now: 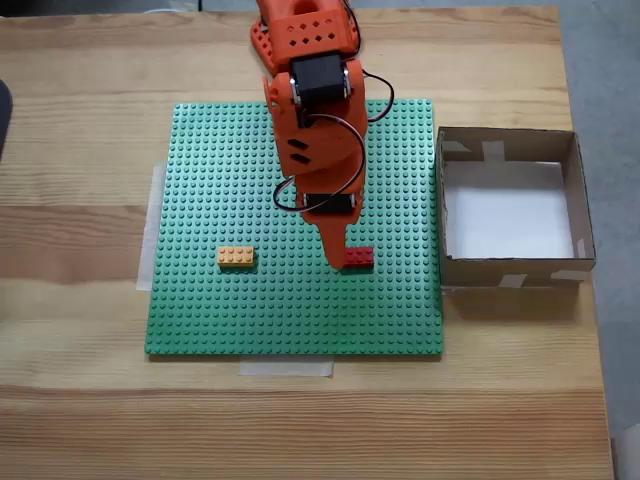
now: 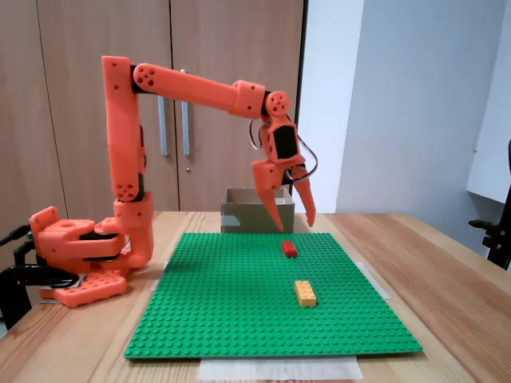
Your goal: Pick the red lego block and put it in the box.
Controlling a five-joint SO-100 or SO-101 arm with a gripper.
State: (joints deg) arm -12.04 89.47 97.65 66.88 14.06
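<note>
Fixed views showed the hand (image 2: pixel 294 226) spread above the red lego block (image 2: pixel 289 249), which lay ungrasped on the green baseplate (image 1: pixel 250 310) at frame centre. Grasping, lifting and dropping into the empty box (image 1: pixel 575 200) at right were judged outstanding.

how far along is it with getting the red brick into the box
Early stage. Nothing is delivered yet: the red lego block sits on the green baseplate, and the box shows only its white floor. In hand: the gripper hangs open just above the block, fingers spread, not gripping it. Left: lower, close on the block, lift, carry it to the box and release. The yellow-orange brick lies apart, untouched.
</note>
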